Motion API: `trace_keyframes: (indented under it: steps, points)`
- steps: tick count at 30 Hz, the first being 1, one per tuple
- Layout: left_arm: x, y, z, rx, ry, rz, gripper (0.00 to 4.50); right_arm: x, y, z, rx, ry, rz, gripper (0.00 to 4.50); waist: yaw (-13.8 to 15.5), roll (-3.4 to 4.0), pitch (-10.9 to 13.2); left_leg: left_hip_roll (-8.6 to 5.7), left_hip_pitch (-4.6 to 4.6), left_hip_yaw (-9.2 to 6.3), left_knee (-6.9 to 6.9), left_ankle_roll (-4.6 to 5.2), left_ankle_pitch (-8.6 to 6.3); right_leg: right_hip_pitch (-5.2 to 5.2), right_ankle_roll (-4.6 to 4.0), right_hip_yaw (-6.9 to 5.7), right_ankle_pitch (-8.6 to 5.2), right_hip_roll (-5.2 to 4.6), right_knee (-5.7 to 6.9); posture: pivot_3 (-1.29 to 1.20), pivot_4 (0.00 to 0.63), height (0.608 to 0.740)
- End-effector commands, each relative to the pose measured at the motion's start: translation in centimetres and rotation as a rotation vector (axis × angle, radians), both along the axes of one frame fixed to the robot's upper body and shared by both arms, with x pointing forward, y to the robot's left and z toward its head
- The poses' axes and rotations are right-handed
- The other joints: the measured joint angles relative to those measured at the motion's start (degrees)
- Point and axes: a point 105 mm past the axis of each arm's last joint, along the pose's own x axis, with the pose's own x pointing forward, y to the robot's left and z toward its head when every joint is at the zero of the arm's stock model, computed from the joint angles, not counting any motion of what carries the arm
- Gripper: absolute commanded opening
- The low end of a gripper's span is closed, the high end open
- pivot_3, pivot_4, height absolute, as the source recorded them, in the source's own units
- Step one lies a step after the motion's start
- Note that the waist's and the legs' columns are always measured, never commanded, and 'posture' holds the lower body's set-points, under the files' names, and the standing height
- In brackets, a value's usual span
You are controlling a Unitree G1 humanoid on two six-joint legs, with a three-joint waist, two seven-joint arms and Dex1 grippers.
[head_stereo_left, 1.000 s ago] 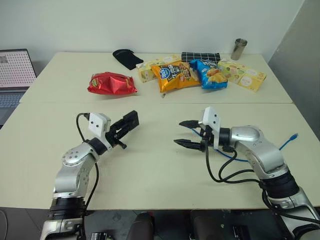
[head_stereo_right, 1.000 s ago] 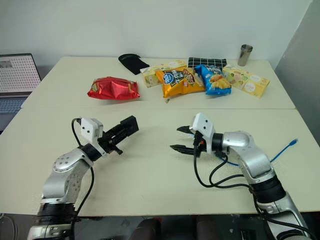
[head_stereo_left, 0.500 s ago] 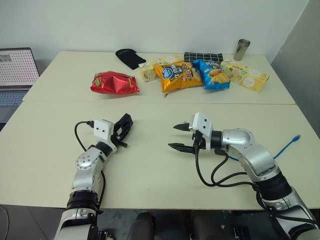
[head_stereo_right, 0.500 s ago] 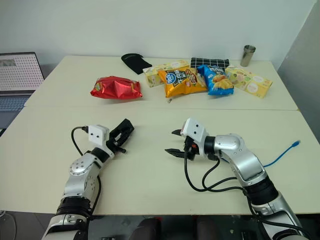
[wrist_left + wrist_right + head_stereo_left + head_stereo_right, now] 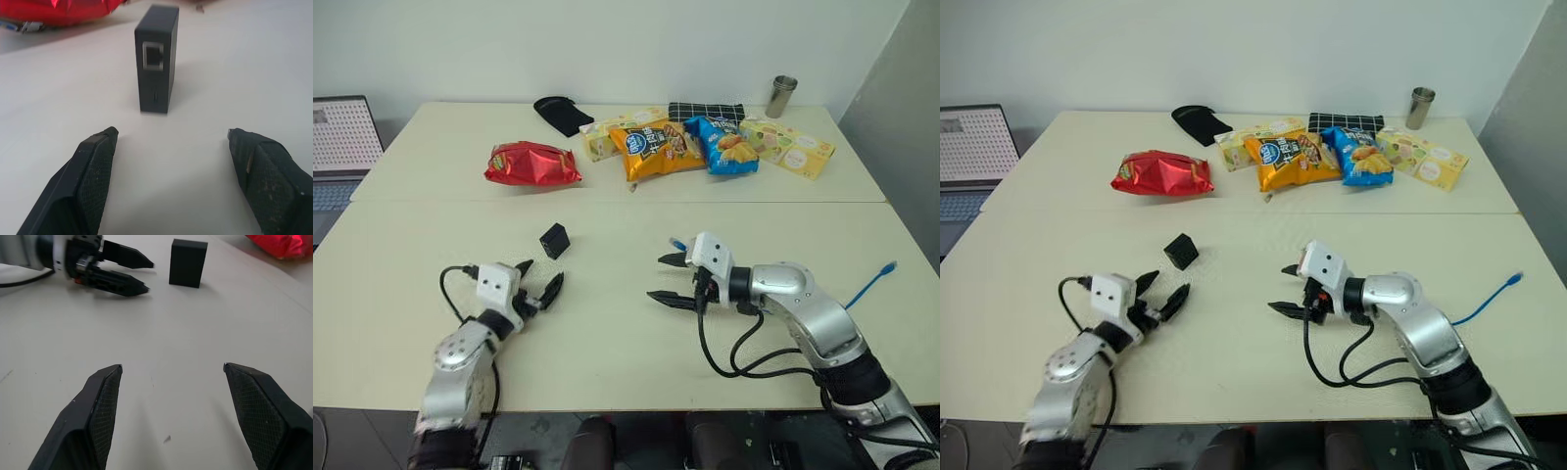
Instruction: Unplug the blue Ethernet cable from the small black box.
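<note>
Since a sec ago, left claw (image 5: 538, 284) has let go of the small black box (image 5: 554, 240) and pulled back toward the robot; its fingers, clamped on the box then, now stand wide apart w/ nothing between them. Box sits upright on the table (image 5: 607, 333) just beyond the left fingertips, not touching, its socket facing the left claw and no plug in it (left wrist view). Right claw (image 5: 666, 279) is near mid-table, fingers apart as before, empty, slightly lower than before. Blue cable (image 5: 878, 277) lies on the table at the right; a plug end shows near the right edge, another bit just by the right claw. Far side: red bag (image 5: 532, 163), orange bag (image 5: 653, 147), blue bag (image 5: 725, 143), metal cup (image 5: 782, 96); can't tell what's in the cup.
</note>
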Motion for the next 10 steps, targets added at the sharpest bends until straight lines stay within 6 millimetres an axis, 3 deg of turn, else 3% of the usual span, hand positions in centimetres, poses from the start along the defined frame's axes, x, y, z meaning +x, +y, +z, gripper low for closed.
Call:
trace_keyframes:
  steps: [1,5,10]
  points:
    - [-1.4,-0.1,2.7,0.039,-0.007,-0.058,3.83,0.0,-1.8,1.7,0.059,-0.021,-0.078,3.51,0.11,0.01,0.01,0.00,0.03,-0.01,0.00,0.00,0.00,0.03,0.00,0.00,0.00,0.00,0.00,0.00,0.150,0.740]
    - [-2.4,0.7,4.6,0.061,0.003,-0.104,3.83,0.4,-4.3,2.1,0.096,0.018,-0.182,3.51,0.21,0.00,0.00,-0.05,0.06,-0.07,0.00,0.00,0.00,0.13,0.00,-0.03,0.00,0.06,0.02,0.00,0.150,0.740]
    - [-3.0,0.2,6.1,0.021,0.010,-0.170,3.83,0.5,-6.5,2.1,0.081,0.030,-0.250,3.51,0.15,0.00,0.00,-0.08,0.10,0.04,-0.02,0.01,0.00,0.14,0.01,-0.06,0.00,0.09,0.00,0.00,0.150,0.740]
